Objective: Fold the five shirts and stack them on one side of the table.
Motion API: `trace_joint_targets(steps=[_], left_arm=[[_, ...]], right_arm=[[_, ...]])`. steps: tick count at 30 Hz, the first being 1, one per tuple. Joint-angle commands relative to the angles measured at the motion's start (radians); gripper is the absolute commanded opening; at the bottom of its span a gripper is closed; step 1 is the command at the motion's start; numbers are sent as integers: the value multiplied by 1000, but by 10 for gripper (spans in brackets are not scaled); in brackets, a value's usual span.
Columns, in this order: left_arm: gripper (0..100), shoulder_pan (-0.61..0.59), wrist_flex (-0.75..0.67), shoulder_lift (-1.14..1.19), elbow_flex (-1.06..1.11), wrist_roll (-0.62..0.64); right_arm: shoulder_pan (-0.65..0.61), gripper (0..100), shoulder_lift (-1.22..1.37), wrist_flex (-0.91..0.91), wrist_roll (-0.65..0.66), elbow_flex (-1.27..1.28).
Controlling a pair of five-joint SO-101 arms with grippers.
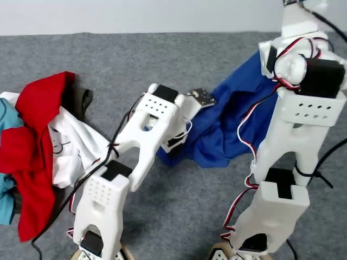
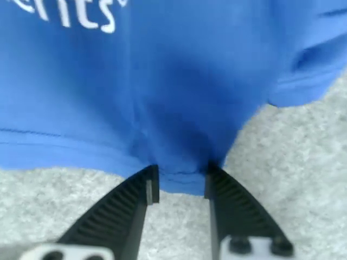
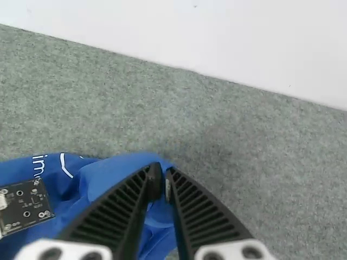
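A blue shirt point(image 1: 227, 124) lies crumpled on the grey carpet at centre right, and one corner is pulled up toward the back right. My right gripper point(image 3: 160, 181) is shut on a fold of that blue shirt point(image 3: 108, 173), holding it above the carpet. My left gripper point(image 2: 180, 181) is low at the shirt's near-left hem point(image 2: 179, 181). Its fingers point(image 2: 146, 189) stand open, with the hem edge lying between the tips. White print shows on the blue cloth point(image 2: 65, 13). In the high view the left gripper point(image 1: 173, 143) sits at the shirt's left edge.
A heap of shirts lies at the left edge: red point(image 1: 32, 141), white point(image 1: 73, 146), teal point(image 1: 5, 119) and a dark one point(image 1: 81, 100). The left arm's camera board point(image 3: 21, 203) rests near the blue cloth. Bare carpet point(image 1: 179, 59) stretches back to a white wall point(image 3: 217, 38).
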Motion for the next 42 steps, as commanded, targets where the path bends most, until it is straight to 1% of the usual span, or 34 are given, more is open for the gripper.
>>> trace_joint_targets(steps=[1, 4, 6, 10, 13, 17, 20, 24, 28, 31, 36, 42], left_arm=[[148, -5, -18, 21, -8, 5], [148, -3, -18, 31, -8, 5], [128, -3, -20, 31, -8, 3], [9, -3, -21, 32, -8, 2], [2, -6, -2, 29, -13, 3], [2, -6, 83, -21, -104, 3], [2, -14, 91, -138, -160, 15], [2, -44, 91, -338, -202, 71], [2, -126, 91, -539, -209, 120], [2, -193, 86, -683, -211, 117], [2, -288, -5, -902, -260, 117], [2, -308, -109, -1108, -321, 115]], right_arm=[[8, 9, -58, 33, 5, -6], [8, 9, -54, 33, 5, -6], [8, 9, -54, 33, 5, -6], [8, 9, -53, 33, 5, -6], [8, 9, -58, 33, 5, -6], [8, 9, -62, 33, 6, -12], [8, 9, -94, 33, 8, -14], [8, 9, -162, 33, 9, -14], [13, 9, -237, 33, 11, -9], [42, 9, -295, 33, 11, -9], [142, 9, -394, 33, 11, -9], [248, 9, -541, 33, 38, -11]])
